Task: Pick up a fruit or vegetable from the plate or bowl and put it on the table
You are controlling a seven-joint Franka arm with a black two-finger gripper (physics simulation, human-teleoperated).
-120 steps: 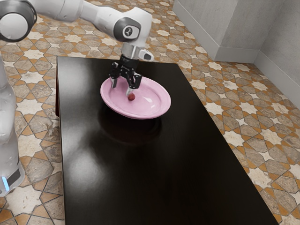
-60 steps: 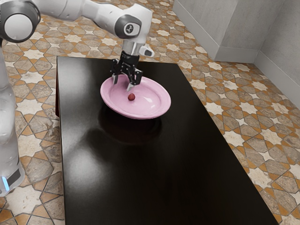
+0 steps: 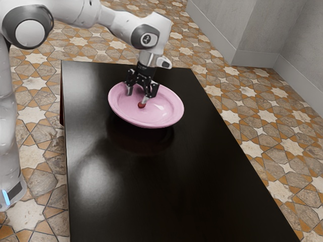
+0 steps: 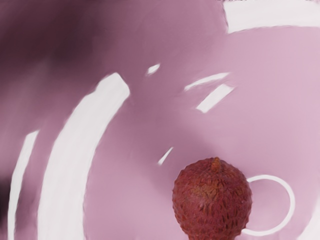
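Observation:
My gripper (image 3: 137, 98) is over the pink plate (image 3: 169, 106) in the exterior view, its two fingers spread apart. A small round red fruit (image 3: 142, 106) lies inside the plate, close by the tip of the finger on the exterior view's right, which partly overlaps it. It is not between the fingers; whether that fingertip touches it, I cannot tell. In the wrist view the fruit (image 4: 212, 200) has a bumpy, lychee-like skin with a short stem nub, resting on the pink plate surface (image 4: 135, 190) beside white reflections.
The plate stands on a glossy black table (image 3: 151, 191), near its far end in the exterior view. Bare black tabletop stretches from the plate toward the exterior view's lower edge. Tiled floor (image 3: 262, 126) surrounds the table.
My hand has moved toward the exterior view's right and lower over the plate in the last half second, after rising a little before that. The fruit stays where it was.

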